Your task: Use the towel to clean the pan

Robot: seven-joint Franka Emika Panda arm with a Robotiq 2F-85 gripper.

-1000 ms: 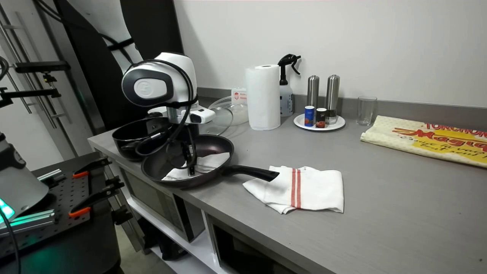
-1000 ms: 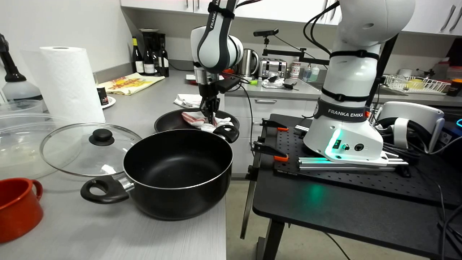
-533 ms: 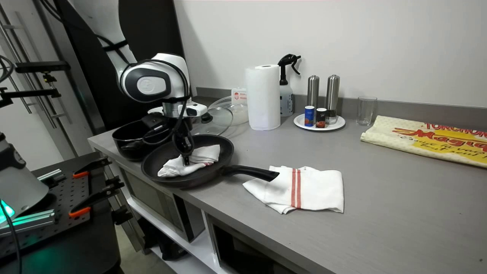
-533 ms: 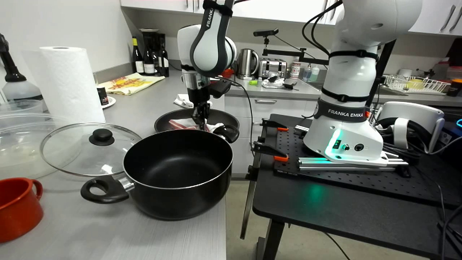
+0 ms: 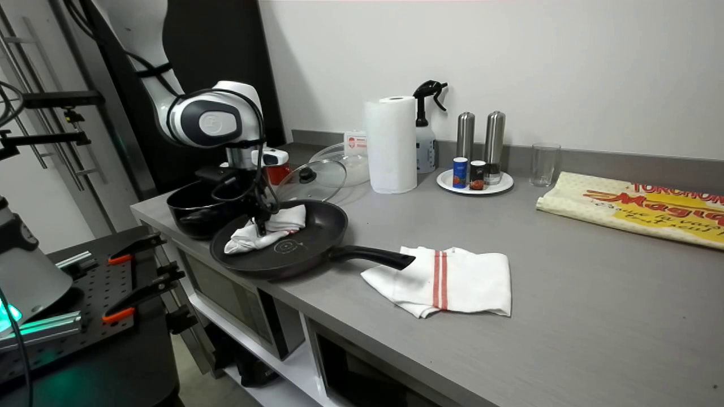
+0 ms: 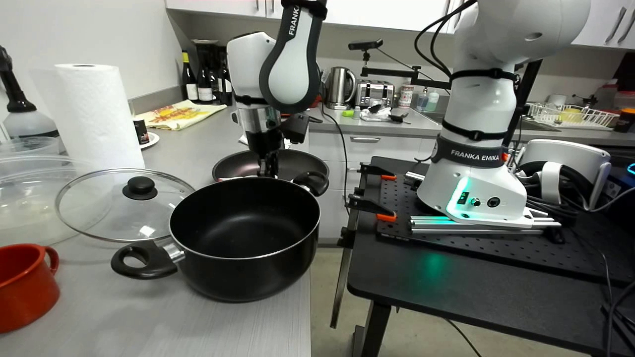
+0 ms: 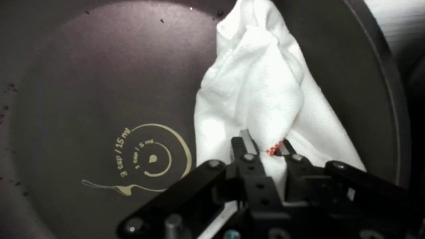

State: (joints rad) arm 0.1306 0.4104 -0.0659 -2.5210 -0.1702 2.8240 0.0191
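Note:
The towel (image 7: 259,83), a crumpled white cloth with a bit of red, lies bunched inside the pan (image 5: 328,232). My gripper (image 7: 266,139) points down into the pan, its fingers pinching a fold of that towel. In the wrist view the cloth stretches upward from the fingers over the dark pan floor, right of a printed round mark (image 7: 152,159). Reddish specks (image 7: 10,88) and small dark ones dot the pan's surface. The long black handle (image 5: 376,255) reaches across the counter. In an exterior view the black pot hides most of the towel and the fingertips.
Close beside the pan stands the deep black pot (image 6: 248,223), with a glass lid (image 6: 124,203) and a red mug (image 6: 27,292) near it. A folded white towel with a red stripe (image 5: 469,282) lies by the handle's end. A paper roll (image 5: 392,144) stands behind.
My gripper has dragged the towel across the pan toward the pot's side, uncovering the printed mark. The pan and the striped towel on the counter have stayed in place.

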